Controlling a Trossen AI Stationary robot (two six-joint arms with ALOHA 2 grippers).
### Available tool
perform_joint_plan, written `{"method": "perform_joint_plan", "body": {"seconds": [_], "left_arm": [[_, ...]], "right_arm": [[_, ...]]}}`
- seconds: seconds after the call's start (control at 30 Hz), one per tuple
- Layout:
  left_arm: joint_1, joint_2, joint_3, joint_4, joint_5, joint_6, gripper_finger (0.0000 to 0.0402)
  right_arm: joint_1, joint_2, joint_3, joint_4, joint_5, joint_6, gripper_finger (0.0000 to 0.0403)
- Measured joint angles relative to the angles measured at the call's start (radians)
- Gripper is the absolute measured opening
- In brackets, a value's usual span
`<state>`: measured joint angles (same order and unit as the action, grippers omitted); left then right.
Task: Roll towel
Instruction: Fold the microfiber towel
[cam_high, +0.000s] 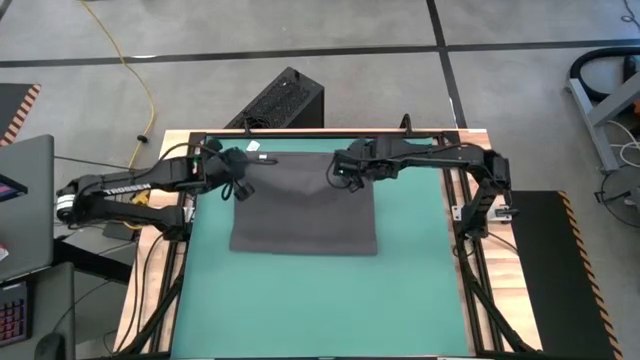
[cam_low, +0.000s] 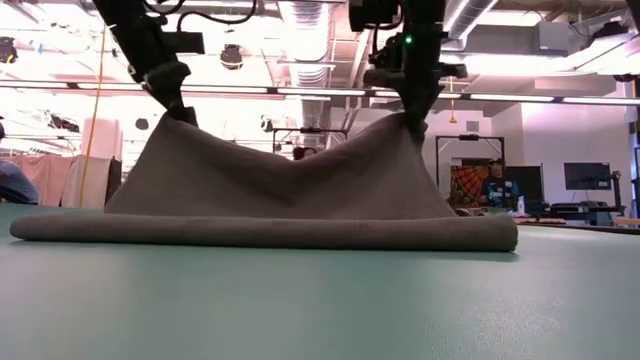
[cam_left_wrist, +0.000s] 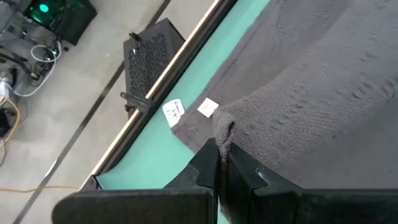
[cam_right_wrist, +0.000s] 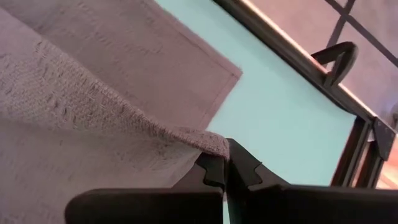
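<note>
The dark grey towel (cam_high: 305, 215) lies on the green mat (cam_high: 300, 300), toward its far side. Its near edge (cam_low: 270, 232) rests on the mat as a thick rolled band. Behind that band the cloth rises to two peaks and sags between them. My left gripper (cam_high: 240, 188) is shut on the left peak (cam_low: 182, 118), and my right gripper (cam_high: 348, 178) is shut on the right peak (cam_low: 413, 128). The towel's far corners lie flat on the mat: the left one beside two white tags (cam_left_wrist: 175, 112), and the right one (cam_right_wrist: 230, 73). My left gripper pinches a raised fold of the towel (cam_left_wrist: 224, 127) between its two fingers, near the towel's left side. The fingers slant down from the left. The cloth hangs from them like a tent, with its lower parts on the mat. My right gripper pinches a raised fold edge of the towel (cam_right_wrist: 214, 144) between its two fingers, near the towel's right side. The fingers slant down from the right. The cloth slopes away from them down to the mat; I cannot tell whether it is one layer or several.
A black perforated box (cam_high: 280, 100) stands on the floor beyond the table's far rail (cam_high: 330, 133). A laptop (cam_high: 25, 200) sits left of the table. Bare mat stretches toward the near edge. People (cam_low: 495, 185) show in the room behind.
</note>
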<state>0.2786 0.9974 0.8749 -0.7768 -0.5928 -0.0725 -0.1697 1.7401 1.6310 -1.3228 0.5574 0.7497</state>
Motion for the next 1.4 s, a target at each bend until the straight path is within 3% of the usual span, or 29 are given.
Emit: {"method": "perform_joint_plan", "body": {"seconds": [0.3,0.67,1.1,1.4], "left_arm": [[0.079,-0.001,-0.007,0.038,0.072,0.009,0.0000],[0.091,0.000,-0.143,0.114,0.115,-0.016,0.0000],[0.161,0.051,-0.142,0.279,0.084,0.129,0.0000],[0.250,0.131,-0.142,0.391,0.124,0.210,0.0000]], "right_arm": [[-0.029,0.000,0.000,0.060,-0.003,-0.054,0.0014],[-0.053,0.048,-0.001,0.073,-0.010,-0.111,0.0016],[-0.095,0.189,-0.001,0.067,0.010,-0.157,0.0017],[-0.119,0.198,0.000,0.078,0.051,-0.183,0.0017]]}}
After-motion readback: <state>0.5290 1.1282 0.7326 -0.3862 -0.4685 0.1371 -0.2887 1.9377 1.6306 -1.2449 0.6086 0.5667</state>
